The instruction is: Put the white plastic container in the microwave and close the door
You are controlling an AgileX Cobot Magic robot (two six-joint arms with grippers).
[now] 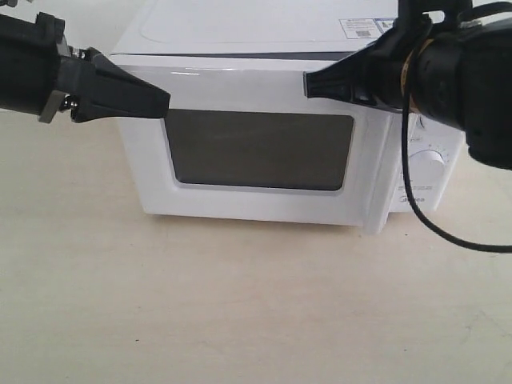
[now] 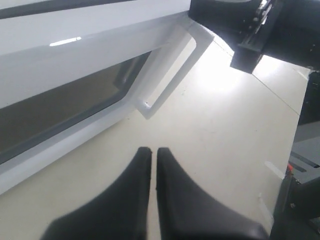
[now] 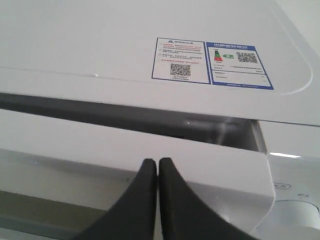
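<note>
Your right wrist view shows dark gap [image 3: 125, 117] behind glossy white door [image 3: 100, 142] — left gripper [image 2: 154, 162], right gripper [image 3: 158, 172] jaws pressed together, empty.

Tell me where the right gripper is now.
In the exterior view, the right gripper is on the right side, shut, with its tip near the upper edge of the door, left of the knob.

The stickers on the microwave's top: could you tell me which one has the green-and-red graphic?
The blue-banded sticker, nearer the rounded corner of the microwave; the other sticker is plain white with a thin blue frame.
</note>
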